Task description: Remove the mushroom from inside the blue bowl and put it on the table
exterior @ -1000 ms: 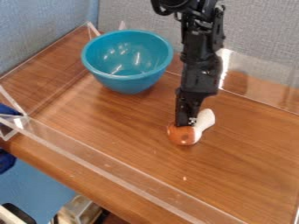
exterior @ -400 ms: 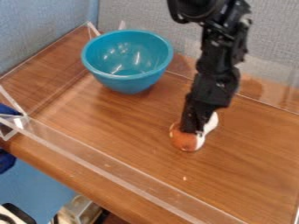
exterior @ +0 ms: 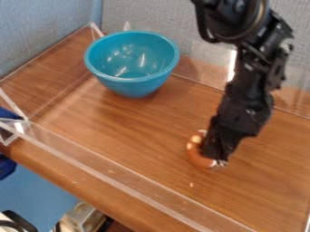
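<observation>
The blue bowl (exterior: 130, 62) stands at the back left of the table (exterior: 109, 118), with only glare showing inside it. The mushroom (exterior: 194, 145) is down at the tabletop on the right, well clear of the bowl. Its orange-brown cap pokes out to the left of my gripper (exterior: 216, 156), and a bit of white stem shows under the fingertips. The gripper is shut on the mushroom and hides most of it. The black arm slants down to it from the upper right.
Low clear acrylic walls (exterior: 97, 159) run along the table's front and sides. Behind the table is a grey-blue fabric wall (exterior: 49, 23). Beyond the front wall the table edge drops off.
The arm has swung to the right and leaned over. The gripper and the mushroom have shifted a little toward the front right, staying low over the table. The bowl has not moved.
</observation>
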Motion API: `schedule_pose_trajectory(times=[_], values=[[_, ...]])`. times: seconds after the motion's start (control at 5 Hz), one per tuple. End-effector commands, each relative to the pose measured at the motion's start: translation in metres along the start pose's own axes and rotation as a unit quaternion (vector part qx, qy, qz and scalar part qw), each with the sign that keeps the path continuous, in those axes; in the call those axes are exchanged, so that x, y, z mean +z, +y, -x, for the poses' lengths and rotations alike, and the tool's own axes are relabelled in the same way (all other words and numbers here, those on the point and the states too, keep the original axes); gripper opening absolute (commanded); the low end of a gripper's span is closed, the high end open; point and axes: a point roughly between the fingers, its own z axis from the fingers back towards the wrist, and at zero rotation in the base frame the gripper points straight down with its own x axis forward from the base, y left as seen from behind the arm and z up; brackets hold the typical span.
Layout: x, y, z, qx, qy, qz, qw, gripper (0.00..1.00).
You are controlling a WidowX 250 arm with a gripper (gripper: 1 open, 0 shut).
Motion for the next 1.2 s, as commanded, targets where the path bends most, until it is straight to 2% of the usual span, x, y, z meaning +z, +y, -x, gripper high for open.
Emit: schedule_pose_trajectory(times=[0.0, 0.2, 0.4, 1.0], values=[[-0.018, -0.022, -0.004, -0.023, 0.009, 0.011, 0.9996, 0.00], [-0.016, -0.026, 0.004, -0.019, 0.006, 0.016, 0.9997, 0.00], [-0.014, -0.027, 0.012, -0.013, 0.013, 0.017, 0.9997, 1.00], [-0.009, -0.024, 0.025, -0.005, 0.028, 0.016, 0.9995, 1.00]])
